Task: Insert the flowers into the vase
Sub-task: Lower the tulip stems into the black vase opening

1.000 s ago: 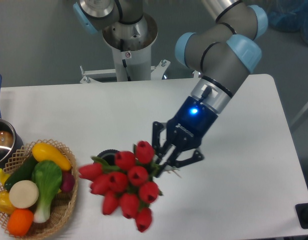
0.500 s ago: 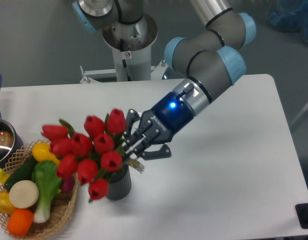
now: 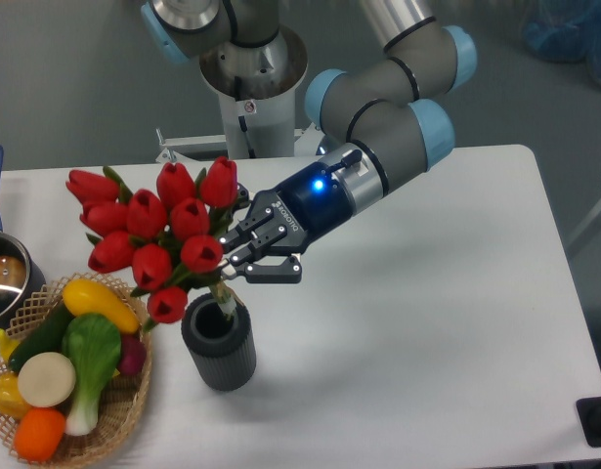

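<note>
red flowers point(image 3: 153, 230) clamped in my gripper point(image 3: 243, 256), heads tilted up-left, stems slanting down-right with their ends just above the grey vase point(image 3: 219, 344) mouth.

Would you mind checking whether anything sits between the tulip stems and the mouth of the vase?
Nothing visible does. The gripper holds the tulips tilted above the vase, and the stem ends are just above its open mouth. The wicker basket stands apart to the left.
</note>
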You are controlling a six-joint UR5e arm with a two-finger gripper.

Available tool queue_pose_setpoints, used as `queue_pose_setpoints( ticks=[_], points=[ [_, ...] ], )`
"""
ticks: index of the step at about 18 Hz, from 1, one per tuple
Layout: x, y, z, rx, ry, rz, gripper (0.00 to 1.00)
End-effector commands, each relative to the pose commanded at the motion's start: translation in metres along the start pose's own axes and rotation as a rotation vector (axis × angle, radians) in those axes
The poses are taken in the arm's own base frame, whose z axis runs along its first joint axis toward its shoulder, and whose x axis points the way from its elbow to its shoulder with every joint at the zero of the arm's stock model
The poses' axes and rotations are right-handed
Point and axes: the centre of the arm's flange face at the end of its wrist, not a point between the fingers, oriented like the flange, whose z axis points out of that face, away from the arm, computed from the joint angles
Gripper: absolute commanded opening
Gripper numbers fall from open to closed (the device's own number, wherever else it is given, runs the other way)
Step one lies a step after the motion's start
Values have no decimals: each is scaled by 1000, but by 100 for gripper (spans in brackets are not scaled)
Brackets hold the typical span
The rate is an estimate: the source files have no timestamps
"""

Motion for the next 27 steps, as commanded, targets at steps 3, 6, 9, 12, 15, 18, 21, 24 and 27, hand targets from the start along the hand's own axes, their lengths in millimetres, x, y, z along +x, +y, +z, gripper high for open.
queue_pose_setpoints(
  ticks=[3, 6, 9, 12, 15, 18, 21, 24, 27],
  points=[
    [-4, 7, 0, 2, 0, -11, 20],
    [-9, 15, 0, 2, 0, -21, 20],
    [-12, 23, -1, 2, 0, -18, 20],
    [-13, 24, -3, 2, -5, -17, 20],
    [-12, 29, -3, 2, -5, -27, 20],
    [-12, 34, -3, 2, -5, -37, 20],
    [-9, 40, -4, 2, -6, -47, 20],
    [-4, 52, -3, 4, -5, -34, 20],
    [0, 61, -2, 4, -4, -44, 21]
  ],
)
